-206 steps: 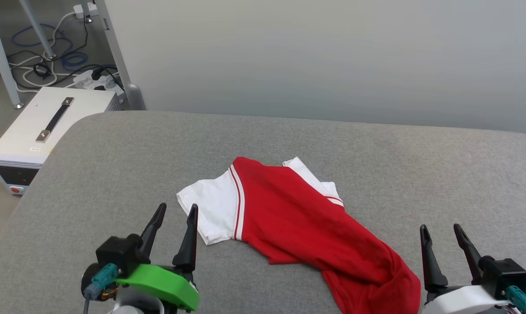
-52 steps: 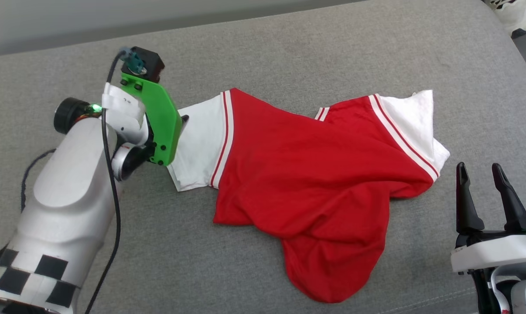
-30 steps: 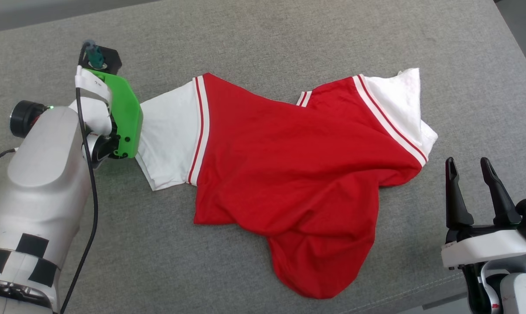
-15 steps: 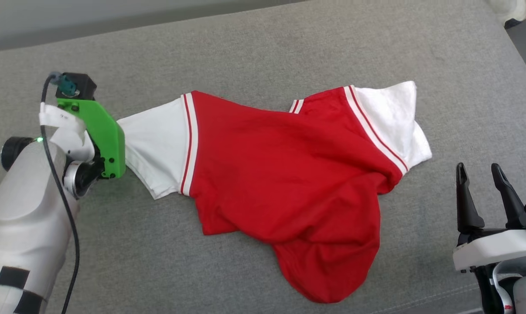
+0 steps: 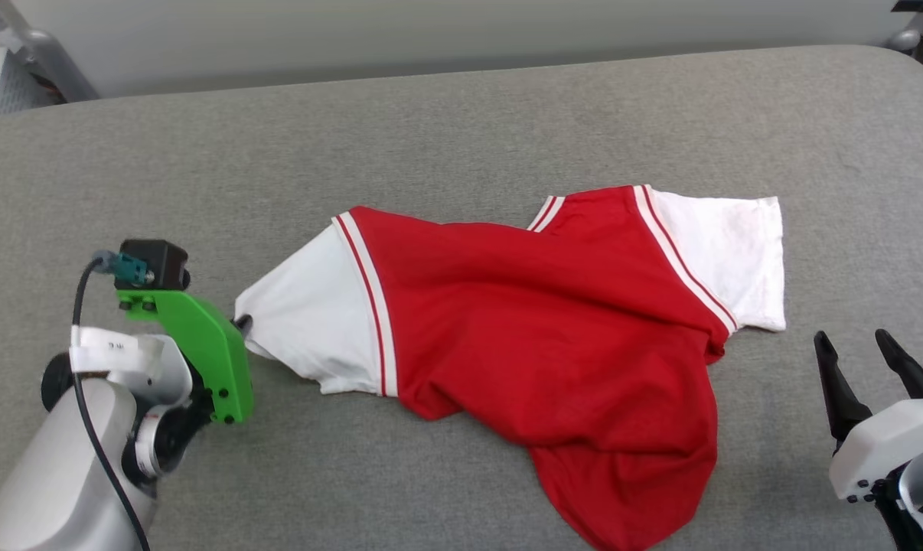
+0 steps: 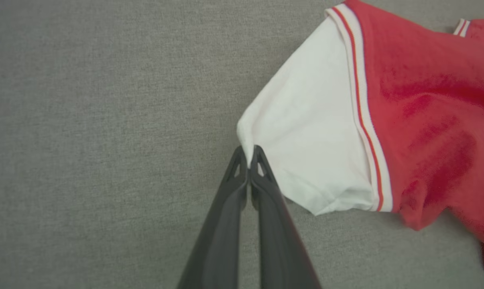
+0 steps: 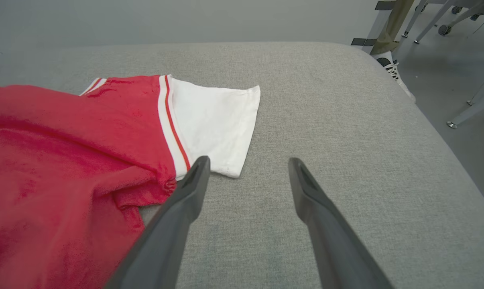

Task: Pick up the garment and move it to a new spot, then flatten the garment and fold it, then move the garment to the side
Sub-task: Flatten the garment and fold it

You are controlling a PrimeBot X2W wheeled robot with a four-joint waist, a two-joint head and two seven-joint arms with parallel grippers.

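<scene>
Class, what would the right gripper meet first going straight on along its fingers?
Probably the bare grey surface ahead of the right gripper, just beside the white sleeve of the garment; depth is unclear.

right gripper [image 7: 248, 162] jaws apart over grey cushion [image 7: 326, 100]; garment [image 7: 85, 152] left, white sleeve [image 7: 214, 124] just beyond left fingertip.

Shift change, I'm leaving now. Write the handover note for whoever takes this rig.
Left gripper: shut, pinching the edge of one white sleeve of the shirt.
Right gripper: open, holding nothing, near the other sleeve.
Shirt: lies rumpled on the grey padded surface, lower part bunched.
Done: one sleeve grasped.
Left: move it to a new spot, flatten, fold, set aside.
</scene>
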